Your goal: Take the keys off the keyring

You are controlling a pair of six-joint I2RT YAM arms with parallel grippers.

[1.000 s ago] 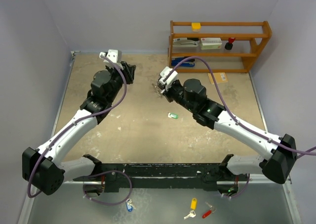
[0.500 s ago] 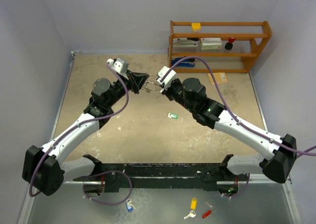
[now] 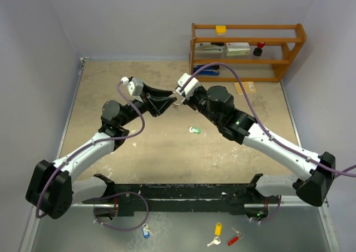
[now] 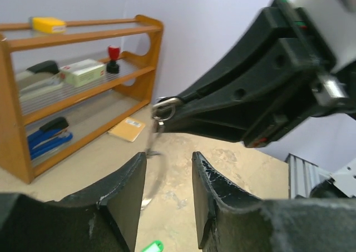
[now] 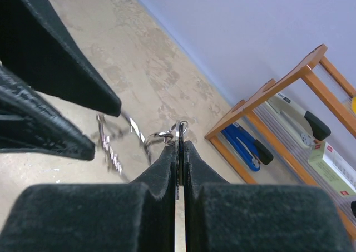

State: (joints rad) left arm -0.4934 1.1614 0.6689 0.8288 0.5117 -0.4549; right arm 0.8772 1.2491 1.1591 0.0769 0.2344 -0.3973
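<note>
My right gripper is shut on a thin flat key and holds it above the table. The silver keyring hangs at the fingertips, and plain silver keys dangle from it to the left. My left gripper is open and level with the right one, tip to tip. In the left wrist view its fingers stand apart just below the keyring, with a blurred hanging key between them. A green-headed key lies loose on the table and also shows in the left wrist view.
A wooden shelf with a stapler and boxes stands at the back right, and an orange pad lies before it. Yellow-tagged, red-tagged and blue-tagged keys lie on the near ledge behind the arm bases.
My left gripper has swung right until its open jaws reach the keys hanging from the right gripper. The right gripper has stayed shut and shifted slightly.
</note>
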